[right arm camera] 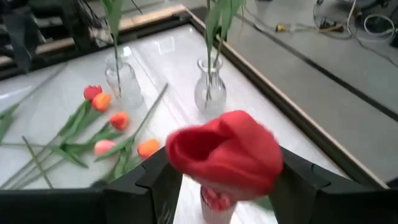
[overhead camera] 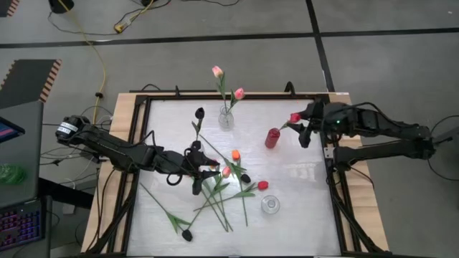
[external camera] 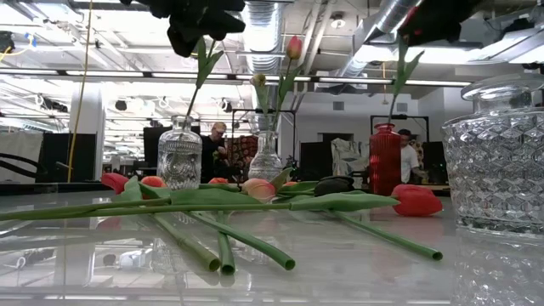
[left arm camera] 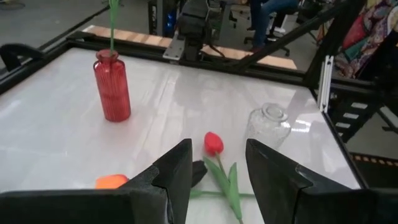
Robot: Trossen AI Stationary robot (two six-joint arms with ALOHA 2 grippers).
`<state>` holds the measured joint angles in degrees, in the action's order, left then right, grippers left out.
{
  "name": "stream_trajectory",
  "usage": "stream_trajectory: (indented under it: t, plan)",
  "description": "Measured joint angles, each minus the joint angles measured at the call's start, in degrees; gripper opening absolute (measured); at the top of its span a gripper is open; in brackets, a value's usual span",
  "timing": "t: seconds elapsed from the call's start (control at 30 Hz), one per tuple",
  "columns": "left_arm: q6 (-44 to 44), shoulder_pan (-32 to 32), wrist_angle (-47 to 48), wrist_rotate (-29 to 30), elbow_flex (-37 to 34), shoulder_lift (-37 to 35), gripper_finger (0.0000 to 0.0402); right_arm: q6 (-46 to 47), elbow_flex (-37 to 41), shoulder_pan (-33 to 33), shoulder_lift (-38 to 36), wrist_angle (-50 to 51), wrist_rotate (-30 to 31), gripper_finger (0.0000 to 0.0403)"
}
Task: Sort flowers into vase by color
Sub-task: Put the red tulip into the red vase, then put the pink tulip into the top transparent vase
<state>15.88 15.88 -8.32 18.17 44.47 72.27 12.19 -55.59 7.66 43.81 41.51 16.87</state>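
A red tulip head (right arm camera: 224, 155) stands on its stem above the red vase (overhead camera: 272, 137), between the fingers of my open right gripper (right arm camera: 227, 180), which reaches in from the table's right edge (overhead camera: 303, 129). My left gripper (left arm camera: 217, 171) is open with nothing in it. It hovers over the loose flowers (overhead camera: 226, 188) lying at the table's middle. A red tulip (left arm camera: 213, 143) and an orange head (left arm camera: 111, 181) lie just beyond it. Two pink tulips (overhead camera: 228, 82) stand in a clear vase (overhead camera: 226, 118). A black tulip (overhead camera: 199, 112) stands in another clear vase (external camera: 180, 153). My right gripper's fingers (right arm camera: 155, 180) stand on either side of the red tulip's head (right arm camera: 186, 146), coming level-to-slanting from the table's right. I cannot tell whether they touch it. The tulip stands upright with its stem in the red vase.
A clear vase (overhead camera: 270, 204) with nothing in it stands toward the near right, with a red head (overhead camera: 262, 185) lying beside it. A black tulip (overhead camera: 186, 234) lies near the front left. A dark frame (overhead camera: 337, 193) rims the table. People sit in the room beyond.
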Motion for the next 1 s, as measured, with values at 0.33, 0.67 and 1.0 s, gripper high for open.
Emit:
stream_trajectory:
  t: [0.33,0.67,1.0]
  plan:
    - [5.43,0.08,7.54,-1.52,0.02,0.0,0.0138,-0.02,0.0,-0.02,0.0,5.66,-0.23,0.023]
    - [10.72,2.66,14.35,-2.02,0.02,0.0,0.0138,-0.05,0.0,-0.17,0.0,11.46,-0.64,0.023]
    - [16.98,5.16,11.08,-1.49,0.07,7.36,0.0138,-0.05,0.0,-0.17,0.0,12.91,-0.62,0.023]
